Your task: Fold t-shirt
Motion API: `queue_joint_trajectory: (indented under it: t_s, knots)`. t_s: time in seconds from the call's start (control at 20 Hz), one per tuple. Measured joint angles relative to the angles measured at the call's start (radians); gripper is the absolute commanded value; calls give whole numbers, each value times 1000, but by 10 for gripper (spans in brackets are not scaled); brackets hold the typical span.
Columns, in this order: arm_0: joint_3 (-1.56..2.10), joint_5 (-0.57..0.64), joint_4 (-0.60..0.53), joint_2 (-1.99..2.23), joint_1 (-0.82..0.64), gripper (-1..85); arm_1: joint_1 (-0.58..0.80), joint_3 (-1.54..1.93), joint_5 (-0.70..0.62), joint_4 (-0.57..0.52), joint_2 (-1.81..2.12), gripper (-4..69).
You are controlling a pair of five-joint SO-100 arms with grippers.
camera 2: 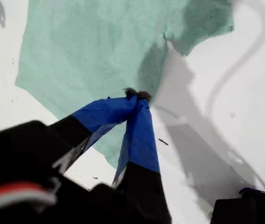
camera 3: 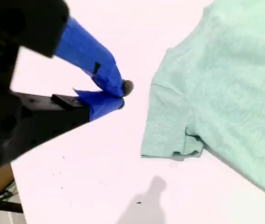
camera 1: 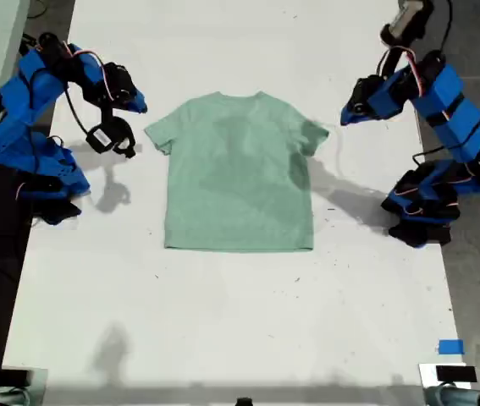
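While grippers hang shut, t-shirt's [camera 1: 240, 173] tag stays unseen.

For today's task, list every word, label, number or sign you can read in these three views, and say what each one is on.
No text can be read in any view.
White sticker on the arm at the exterior view's left: printed, but too small to read.
White markings on my first gripper's black body: blurred, unreadable.
The t-shirt: plain, no print visible.
Blue tape patch on the table: blank.
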Motion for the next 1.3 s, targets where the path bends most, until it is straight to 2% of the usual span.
queue_joint_trajectory:
  t_s: [0.1, 0.15, 0.25, 0.3, 0.6, 0.9, 1.1, 1.3]
  knots:
    - [-94, 25, 44, -80, -32, 4, 43, -83, -46, 14, -80, 30]
    - [-124, 31, 60, -101, -43, 55, 55, -104, -60, 14, -107, 76]
    - [-143, 43, 83, -109, -48, 188, 72, -114, -77, 14, -152, 285]
    - [-144, 54, 91, -110, -49, 226, 78, -112, -83, 14, -170, 332]
    - [-143, 121, 94, -110, -51, 269, 155, -66, -176, -6, -199, 352]
    - [8, 166, -43, -92, -94, 274, 247, 192, -272, -224, -238, 358]
    - [115, 170, -138, -101, -107, 274, 255, 272, -298, -362, -341, 359]
    - [135, 170, -176, -120, -107, 272, 255, 288, -316, -486, -483, 356]
